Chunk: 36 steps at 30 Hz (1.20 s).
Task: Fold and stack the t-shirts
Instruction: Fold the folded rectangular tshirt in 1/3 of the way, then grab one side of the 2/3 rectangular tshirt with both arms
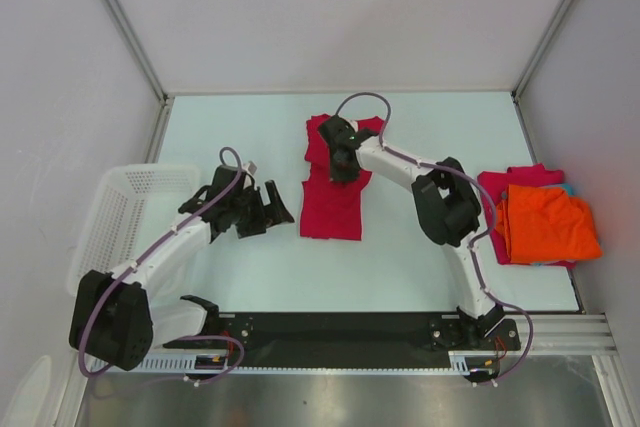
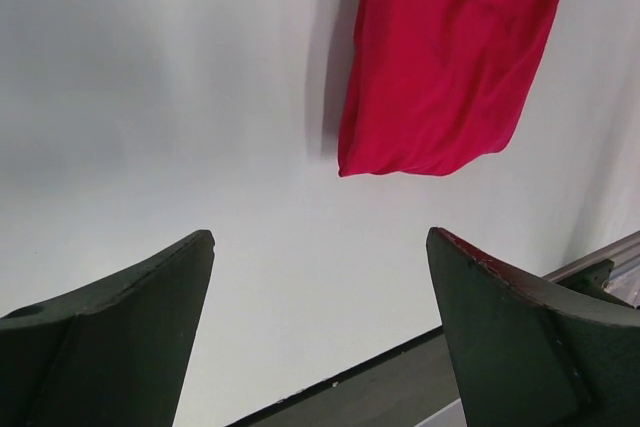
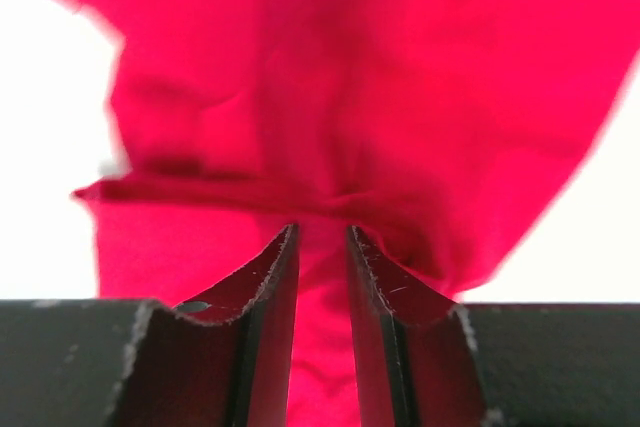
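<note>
T-shirt [image 1: 330, 209], crimson, on table [image 1: 385, 267] w/ R gripper [image 3: 322, 237] part open, empty, over it; L gripper [image 2: 320, 245] jaws wide apart, near it.

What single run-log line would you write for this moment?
left gripper: open, empty | right gripper: part open, empty, over crimson t-shirt | orange t-shirt: atop magenta t-shirt

Plain white walls [image 1: 330, 7] enclose a pale table [image 1: 400, 267].

You see a matt crimson cloth t-shirt [image 1: 330, 212] on a smooth pale table [image 1: 420, 267]; left, a white plastic basket [image 1: 135, 192].
</note>
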{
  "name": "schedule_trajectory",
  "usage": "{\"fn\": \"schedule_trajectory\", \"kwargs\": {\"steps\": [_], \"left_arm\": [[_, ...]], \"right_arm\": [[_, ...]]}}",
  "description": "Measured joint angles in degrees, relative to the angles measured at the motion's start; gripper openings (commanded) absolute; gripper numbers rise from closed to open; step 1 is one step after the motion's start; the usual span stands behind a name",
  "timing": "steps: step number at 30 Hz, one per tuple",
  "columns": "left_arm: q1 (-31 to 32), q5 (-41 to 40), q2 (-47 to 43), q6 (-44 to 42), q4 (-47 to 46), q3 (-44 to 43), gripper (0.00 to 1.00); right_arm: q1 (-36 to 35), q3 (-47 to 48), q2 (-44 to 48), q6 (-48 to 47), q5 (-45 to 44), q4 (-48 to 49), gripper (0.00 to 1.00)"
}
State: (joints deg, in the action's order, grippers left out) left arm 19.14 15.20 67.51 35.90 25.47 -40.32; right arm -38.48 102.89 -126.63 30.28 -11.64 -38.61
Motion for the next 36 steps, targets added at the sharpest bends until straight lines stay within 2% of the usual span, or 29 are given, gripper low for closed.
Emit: {"fn": "schedule_trajectory", "kwargs": {"steps": [4, 11, 19, 21, 27, 36], "left_arm": [[-0.02, 0.66, 1.16, 0.02, -1.33, 1.68, 0.93], [-0.04, 1.97, 2.71, 0.04, -3.39, 3.26, 0.93], [-0.04, 3.72, 4.92, 0.61, -8.20, 5.81, 0.93], [0.02, 3.91, 6.14, 0.70, -9.46, 6.45, 0.93], [1.20, 4.98, 9.14, 2.10, -14.95, 7.74, 0.93], [5.16, 5.38, 13.07, 3.91, -22.34, 7.08, 0.93]], "right_arm": [[3.10, -1.95, 1.44, -1.01, -0.57, 0.07, 0.32], [5.51, -7.39, 10.19, -2.47, -2.08, -0.52, 0.33], [3.41, -22.18, 22.12, -1.66, -0.98, 0.48, 0.36], [2.93, -25.24, 22.86, -0.96, 0.00, 0.57, 0.41], [1.53, -33.51, 23.80, 2.27, 3.69, 1.84, 0.42], [-1.14, -34.25, 25.00, 4.26, 5.05, 2.80, 0.41]]}}
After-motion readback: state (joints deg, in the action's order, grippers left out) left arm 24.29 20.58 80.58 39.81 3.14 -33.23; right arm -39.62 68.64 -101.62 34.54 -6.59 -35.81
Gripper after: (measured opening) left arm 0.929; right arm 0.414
